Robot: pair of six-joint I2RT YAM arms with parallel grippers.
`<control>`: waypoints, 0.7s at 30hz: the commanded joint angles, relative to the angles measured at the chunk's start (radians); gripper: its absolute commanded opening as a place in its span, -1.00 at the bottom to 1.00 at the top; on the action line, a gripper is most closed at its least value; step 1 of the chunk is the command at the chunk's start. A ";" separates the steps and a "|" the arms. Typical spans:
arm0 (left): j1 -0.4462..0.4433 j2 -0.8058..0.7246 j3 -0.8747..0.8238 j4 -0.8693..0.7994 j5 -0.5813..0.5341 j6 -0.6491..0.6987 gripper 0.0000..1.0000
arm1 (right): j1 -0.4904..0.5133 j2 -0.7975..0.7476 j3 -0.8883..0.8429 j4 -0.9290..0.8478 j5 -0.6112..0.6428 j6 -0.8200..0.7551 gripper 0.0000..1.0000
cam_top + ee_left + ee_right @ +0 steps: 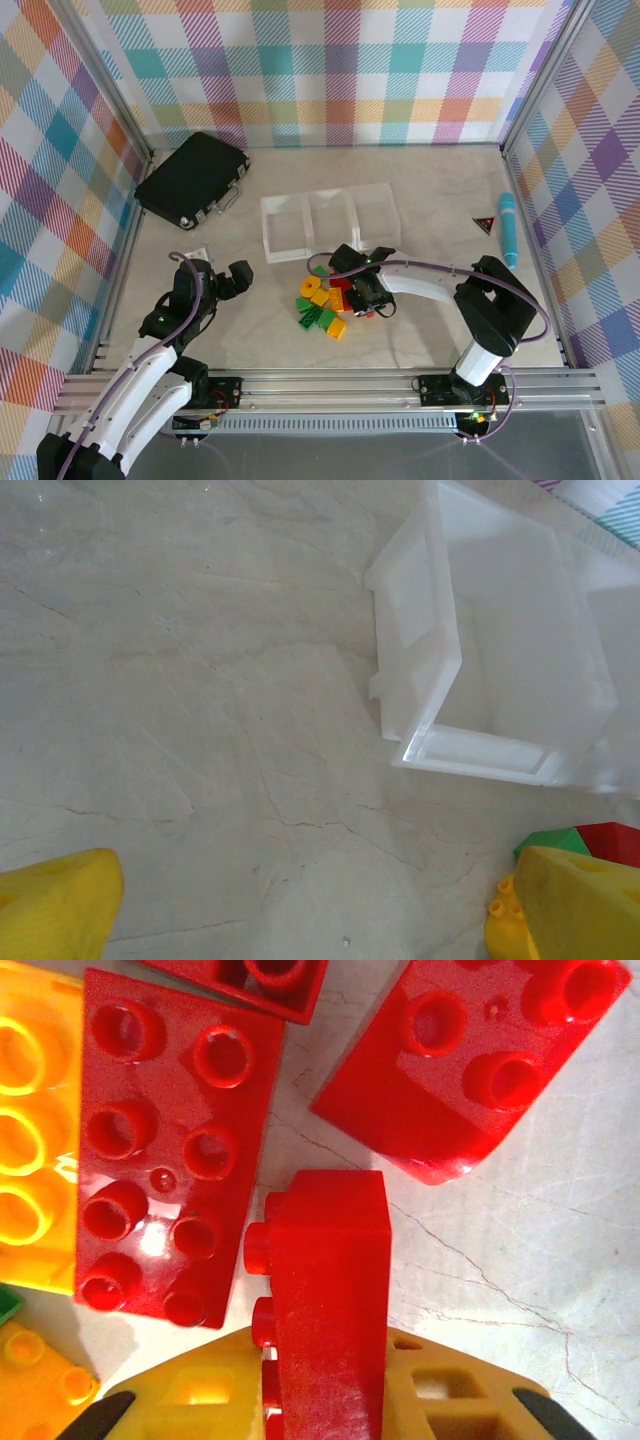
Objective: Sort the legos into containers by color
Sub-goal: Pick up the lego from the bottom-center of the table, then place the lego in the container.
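The pale marbled worktop [420, 330] carries everything. At its middle stand the containers [330, 222], three clear bins joined in a row. All three look empty from above, and the near-left bin [480, 650] shows a bare floor in the left wrist view.

The left tool [228, 283] hovers over bare worktop to the left of the pile, its yellow fingers [55, 910] spread wide with nothing between them. The right tool [362, 292] is down in the pile, and its pads appear closed against the studded top and the underside of a red brick [325, 1310], which lies on its side with its studs pointing sideways.

The legos [325, 305] lie in a loose heap just in front of the containers, with red, orange-yellow and green mixed together. Close around the gripped piece lie a long red brick [165, 1150], studs up, and another red piece [470, 1070].

These bricks should be very light, rigid and hard to damage. Their glossy walls are probably slippery, so a squeeze across two flat opposite faces looks safest. Pressing on the studs or corners could make a brick twist or pop out.
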 commanded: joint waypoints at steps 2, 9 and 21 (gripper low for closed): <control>-0.007 -0.089 0.038 -0.023 -0.016 0.004 1.00 | 0.004 -0.122 -0.003 -0.019 -0.032 -0.034 -0.56; -0.007 -0.120 0.064 -0.015 0.052 0.043 0.99 | -0.023 -0.230 0.104 -0.062 -0.040 -0.078 -0.55; -0.009 -0.057 0.082 -0.018 0.098 0.035 0.99 | -0.292 -0.069 0.437 -0.067 -0.050 -0.309 -0.53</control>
